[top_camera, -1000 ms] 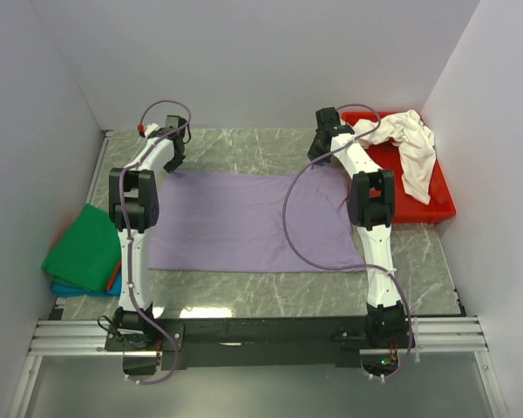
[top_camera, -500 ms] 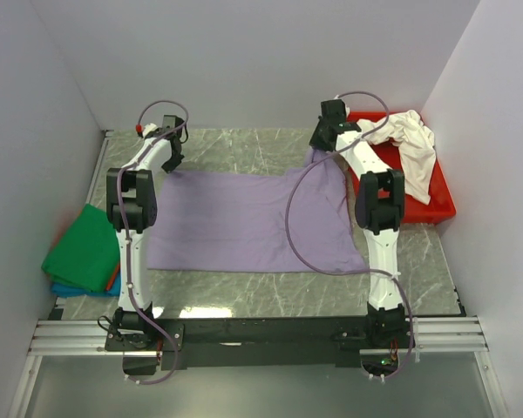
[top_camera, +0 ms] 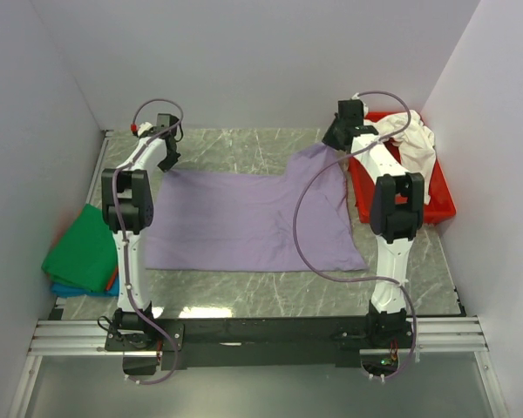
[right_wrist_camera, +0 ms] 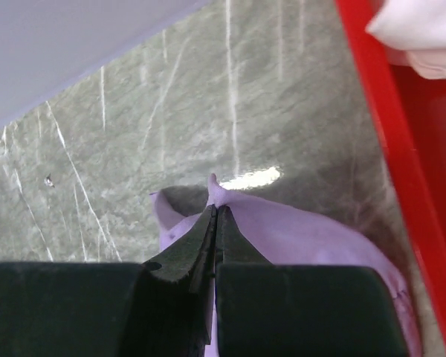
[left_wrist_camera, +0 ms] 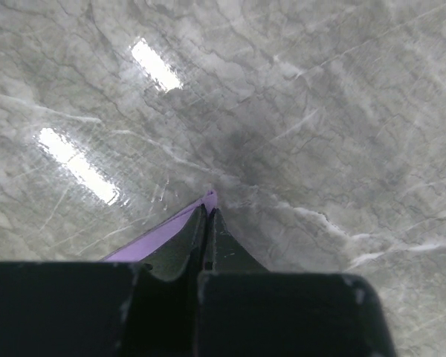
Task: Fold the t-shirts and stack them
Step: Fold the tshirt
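Lavender t-shirt (top_camera: 253,222) lay spread mostly flat in the middle of the marble table (top_camera: 244,150), long side running left to right between the two arms. Left gripper (left_wrist_camera: 208,216) was clamped on the shirt's far left corner, fingers pressed together with a thin strip of purple cloth poking out at the tips, low over the table. Right gripper (right_wrist_camera: 215,212) was likewise pinched closed on the far right corner, a small nub of purple sticking out past the tips; that corner rose to a peak at the gripper, just beside the red tray (top_camera: 442,212), and the cloth below it was bunched and wrinkled. The near edge of the shirt lay flat on the table, near right corner beside the right arm. White t-shirt (top_camera: 416,148) was crumpled in the far end of the tray, partly draped over its rim. At the table's left edge sat a stack: green t-shirt (top_camera: 83,248) on top, blue t-shirt (top_camera: 70,289) showing underneath, a sliver of red-orange t-shirt (top_camera: 113,277) between them, well apart from the lavender one.
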Controlling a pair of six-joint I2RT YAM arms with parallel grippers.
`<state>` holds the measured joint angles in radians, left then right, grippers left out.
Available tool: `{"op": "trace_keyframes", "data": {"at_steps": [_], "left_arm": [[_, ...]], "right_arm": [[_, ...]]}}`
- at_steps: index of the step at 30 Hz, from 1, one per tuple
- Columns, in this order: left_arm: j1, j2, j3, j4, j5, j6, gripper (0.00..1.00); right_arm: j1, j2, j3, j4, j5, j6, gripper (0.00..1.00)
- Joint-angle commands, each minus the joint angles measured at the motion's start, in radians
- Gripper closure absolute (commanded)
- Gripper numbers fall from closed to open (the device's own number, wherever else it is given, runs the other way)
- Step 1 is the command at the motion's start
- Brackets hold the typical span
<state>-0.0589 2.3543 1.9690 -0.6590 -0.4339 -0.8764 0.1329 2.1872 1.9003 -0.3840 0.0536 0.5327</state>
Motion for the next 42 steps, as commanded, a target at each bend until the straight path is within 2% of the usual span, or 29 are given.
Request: {"op": "trace_keyframes", "data": {"at_steps": [1, 12, 22, 27, 37, 42], "left_arm": [[0.013, -0.078, 0.002, 0.03, 0.007, 0.017, 1.0], [0.019, -0.09, 0.005, 0.032, 0.027, 0.024, 1.0], [0.031, -0.144, -0.051, 0.032, 0.046, 0.016, 1.0], [0.034, -0.214, -0.162, 0.044, 0.066, -0.025, 1.0], [0.045, -0.401, -0.413, 0.099, 0.08, -0.105, 1.0], [0.048, -0.489, -0.516, 0.117, 0.07, -0.125, 1.0]], "right_arm": [[-0.027, -0.069, -0.035, 0.091, -0.041, 0.041, 1.0], [-0.049, -0.119, -0.119, 0.152, -0.153, 0.078, 1.0], [-0.062, -0.312, -0.32, 0.201, -0.184, 0.102, 1.0], [-0.061, -0.408, -0.467, 0.211, -0.195, 0.13, 1.0], [-0.061, -0.697, -0.808, 0.283, -0.19, 0.193, 1.0], [-0.061, -0.816, -0.915, 0.287, -0.173, 0.217, 1.0]]}}
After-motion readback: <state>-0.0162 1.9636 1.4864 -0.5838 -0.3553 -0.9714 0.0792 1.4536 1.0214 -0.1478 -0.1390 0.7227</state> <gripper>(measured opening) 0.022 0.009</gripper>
